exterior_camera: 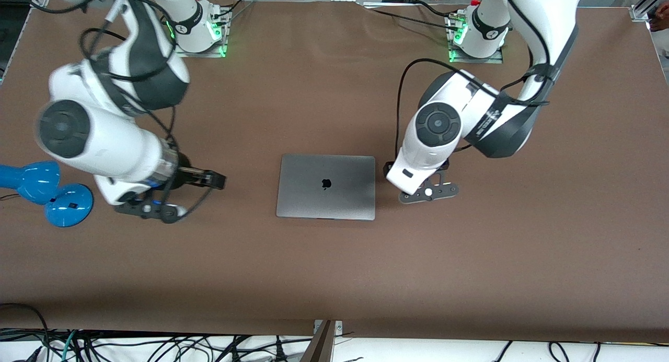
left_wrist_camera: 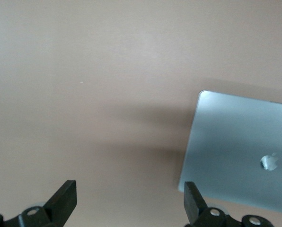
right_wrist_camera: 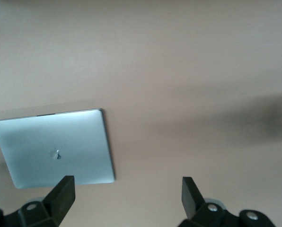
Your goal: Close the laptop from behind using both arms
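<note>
Brown cloth covers the whole table (exterior_camera: 334, 278); cables trail along the edge nearest the front camera and two arm bases stand at the 12 o'clock edge with green lights at their feet.

Laptop (exterior_camera: 326, 186) lies near the middle of the table, lid fully down, flat on the cloth, dark apple logo facing up. Nothing touches it.

Left gripper (left_wrist_camera: 130, 201) hangs over bare cloth just beside the laptop, at about its 3 o'clock in the front view, toward the left arm's end of the table. Fingers (left_wrist_camera: 64, 198) stand wide apart, holding nothing. One corner of the lid shows past one fingertip in the left wrist view.

Right gripper (right_wrist_camera: 127, 196) hangs over bare cloth at the laptop's 9 o'clock in the front view, toward the right arm's end, well apart from the lid. Fingers (right_wrist_camera: 63, 194) also spread wide, empty. Wrist view shows one fingertip overlapping the lid's near edge.

Blue dumbbell-shaped object (exterior_camera: 44, 190) sits at the table's 9 o'clock edge, just beside the right arm (exterior_camera: 99, 142). Left arm (exterior_camera: 470, 116) bends down from its base at 1 o'clock.
</note>
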{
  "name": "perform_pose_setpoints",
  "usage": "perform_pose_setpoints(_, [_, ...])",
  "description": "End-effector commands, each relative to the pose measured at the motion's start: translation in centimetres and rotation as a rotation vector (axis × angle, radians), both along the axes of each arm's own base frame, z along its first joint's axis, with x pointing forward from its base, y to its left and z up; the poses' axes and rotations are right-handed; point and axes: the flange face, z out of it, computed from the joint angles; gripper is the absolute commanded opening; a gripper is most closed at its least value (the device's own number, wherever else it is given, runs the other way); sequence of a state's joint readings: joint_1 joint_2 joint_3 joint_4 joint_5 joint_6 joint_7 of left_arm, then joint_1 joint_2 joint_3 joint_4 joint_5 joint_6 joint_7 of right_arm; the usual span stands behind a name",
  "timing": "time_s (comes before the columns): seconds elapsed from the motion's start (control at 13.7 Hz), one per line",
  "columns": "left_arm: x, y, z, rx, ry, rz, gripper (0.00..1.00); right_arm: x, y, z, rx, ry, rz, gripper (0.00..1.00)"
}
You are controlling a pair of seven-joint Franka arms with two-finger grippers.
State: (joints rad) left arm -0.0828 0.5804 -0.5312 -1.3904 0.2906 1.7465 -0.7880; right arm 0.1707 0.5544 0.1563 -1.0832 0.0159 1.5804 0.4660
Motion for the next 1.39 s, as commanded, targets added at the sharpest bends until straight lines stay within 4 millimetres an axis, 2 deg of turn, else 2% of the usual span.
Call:
perform_pose_setpoints(0.0, [-1.3,5.1,2.4,-0.001,0.018,-0.045,1.0,0.0,-4.7,2.9,-0.003,-0.009,0.04,1.0])
perform_pose_setpoints(0.07, [-1.5,6.9,3.3,-0.011,0.02,-0.047,1.0,0.3,-6.7,3.7,-0.01,-0.023,0.063,1.0])
perform_pose_setpoints(0.29, [-2.7,12.5,6.8,-0.025,-0.001,-0.087,1.0,0.1,-10.1,6.0,-0.08,-0.071,0.09,1.0])
perform_pose_setpoints(0.58, [-5.5,20.8,11.1,-0.06,-0.035,-0.09,1.0,0.3,-14.5,6.3,-0.095,-0.073,0.114,1.0])
perform_pose_setpoints(0.73, [-7.2,23.3,11.9,-0.074,-0.051,-0.087,1.0,0.2,-16.2,6.2,-0.096,-0.06,0.098,1.0])
perform_pose_setpoints(0.88, [-9.0,25.6,11.7,-0.084,-0.079,-0.101,1.0,0.0,-18.0,6.1,-0.094,-0.049,0.09,1.0])
perform_pose_setpoints(0.95, [-9.3,26.9,11.9,-0.091,-0.089,-0.103,1.0,0.0,-18.7,6.1,-0.094,-0.045,0.12,1.0])
perform_pose_setpoints(1.02, [-9.4,27.2,12.3,-0.093,-0.089,-0.109,1.0,-0.2,-19.2,6.1,-0.094,-0.043,0.152,1.0])
perform_pose_setpoints(1.32, [-9.3,30.7,16.8,-0.102,-0.082,-0.113,1.0,-1.0,-19.4,6.2,-0.083,-0.002,0.158,1.0])
